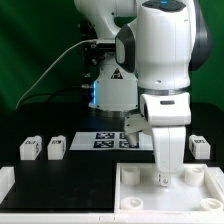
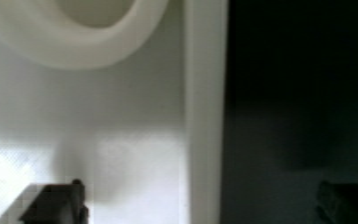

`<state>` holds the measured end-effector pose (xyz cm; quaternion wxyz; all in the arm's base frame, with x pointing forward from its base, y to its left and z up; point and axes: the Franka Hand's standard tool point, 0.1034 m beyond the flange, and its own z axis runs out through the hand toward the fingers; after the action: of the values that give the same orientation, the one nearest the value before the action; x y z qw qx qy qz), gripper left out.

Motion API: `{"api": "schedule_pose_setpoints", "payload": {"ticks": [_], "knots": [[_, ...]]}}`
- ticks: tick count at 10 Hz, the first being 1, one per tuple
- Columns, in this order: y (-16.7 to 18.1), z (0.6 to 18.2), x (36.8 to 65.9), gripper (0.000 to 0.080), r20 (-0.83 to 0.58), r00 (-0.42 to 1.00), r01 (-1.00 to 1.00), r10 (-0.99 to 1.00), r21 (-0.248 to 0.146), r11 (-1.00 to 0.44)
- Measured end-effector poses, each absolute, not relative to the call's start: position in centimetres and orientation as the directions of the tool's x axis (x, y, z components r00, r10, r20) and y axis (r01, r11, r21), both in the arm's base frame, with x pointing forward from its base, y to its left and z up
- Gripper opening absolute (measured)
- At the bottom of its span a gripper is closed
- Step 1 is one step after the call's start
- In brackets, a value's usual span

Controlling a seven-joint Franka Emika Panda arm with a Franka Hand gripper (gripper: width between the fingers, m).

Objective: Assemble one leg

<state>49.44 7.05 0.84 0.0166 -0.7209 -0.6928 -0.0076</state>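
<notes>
My gripper (image 1: 161,180) hangs over the panel (image 1: 132,195), fingers apart and empty. The leg (image 1: 200,147) lies on the surface (image 1: 80,172) at its 3 o'clock, ungrasped. I judge pickup and seating are yet to do.

Bright, even exterior light — wrist view soft, blurred, half-dark.

No words, brand names or numbers can be read in either view. Most of the signs are black-and-white square tags. Several stand on the marker board (image 1: 103,139), and one each on the inner leg (image 1: 57,149) and the outer leg (image 1: 30,149), at 9 o'clock from it. A dark triangular mark (image 1: 117,74) on the arm (image 1: 165,50) is too small to read.
</notes>
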Motion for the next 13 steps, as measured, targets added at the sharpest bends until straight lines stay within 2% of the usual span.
{"api": "schedule_pose_setpoints", "payload": {"ticks": [3, 4, 5, 7, 9, 10, 13], "knots": [[7.0, 1.0, 49.5, 0.0649, 0.034, 0.046, 0.999, 0.998, -0.011, -0.046], [6.9, 2.2, 49.9, 0.0649, 0.032, 0.076, 0.997, 0.997, 0.007, -0.076], [7.5, 3.9, 49.7, 0.0649, 0.034, 0.189, 0.981, 0.981, 0.025, -0.19], [9.3, 6.0, 48.9, 0.0649, 0.055, 0.254, 0.964, 0.966, 0.067, -0.257], [12.2, 7.6, 48.8, 0.0649, 0.112, 0.602, 0.792, 0.79, 0.043, -0.61], [13.0, 7.8, 48.9, 0.0649, 0.131, 0.729, 0.677, 0.672, 0.01, -0.736], [13.2, 7.8, 48.8, 0.0649, 0.129, 0.897, 0.431, 0.423, -0.042, -0.901]]}}
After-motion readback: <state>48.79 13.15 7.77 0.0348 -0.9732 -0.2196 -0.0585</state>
